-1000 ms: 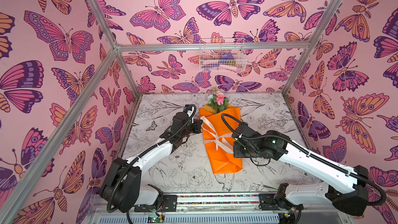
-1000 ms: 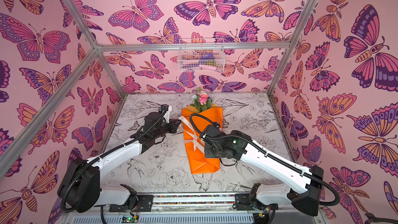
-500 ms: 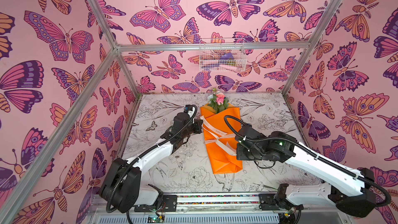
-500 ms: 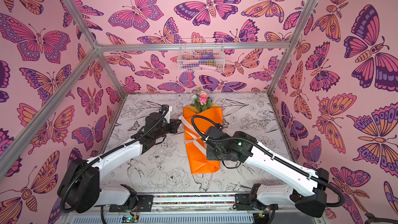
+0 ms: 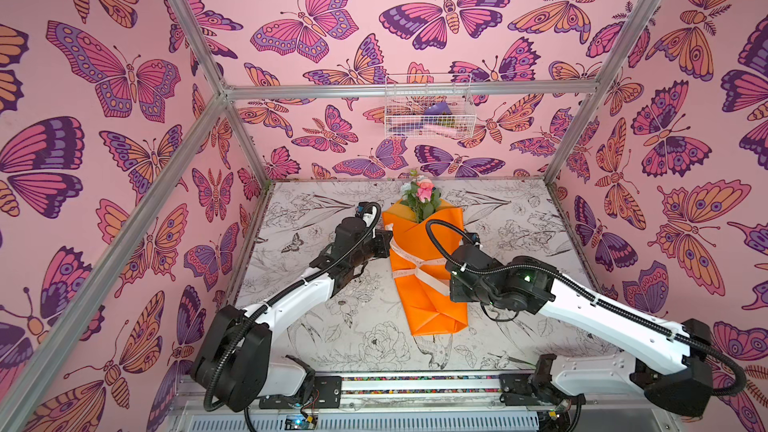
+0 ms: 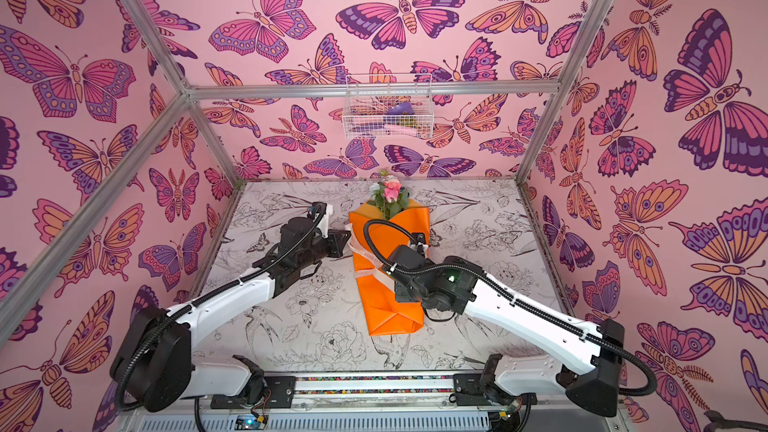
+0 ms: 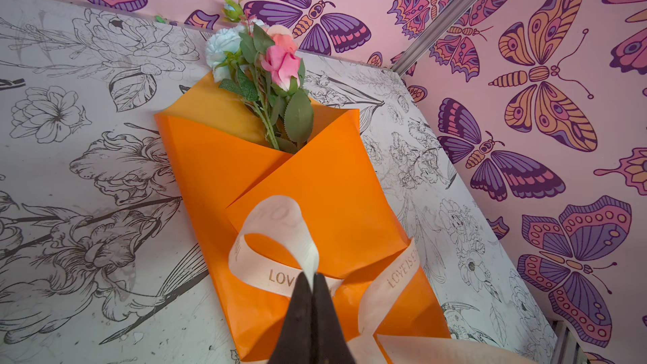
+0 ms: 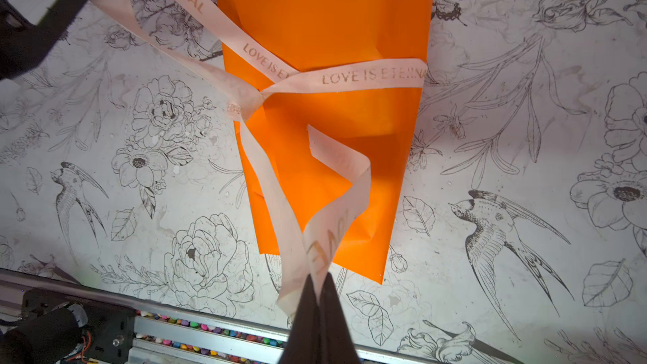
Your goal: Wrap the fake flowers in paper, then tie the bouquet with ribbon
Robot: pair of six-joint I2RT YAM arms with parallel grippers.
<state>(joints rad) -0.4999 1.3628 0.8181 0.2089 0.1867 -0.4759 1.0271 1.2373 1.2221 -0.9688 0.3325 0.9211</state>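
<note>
One bouquet (image 5: 419,305), maybe three blooms (image 7: 282,63), one ribbon (image 8: 371,77) round it; left gripper (image 7: 312,276) and right gripper (image 8: 320,278) each clamped tight on a ribbon end.

one bouquet (image 5: 424,309) in the middle of the frame, with at least three blooms (image 7: 282,63) showing. one ribbon (image 8: 371,77). two robot arms: the left arm (image 5: 299,297) at lower left, the right arm (image 5: 602,313) at lower right. one wire basket (image 5: 428,108) at upper middle. one desk (image 5: 353,326).
</note>
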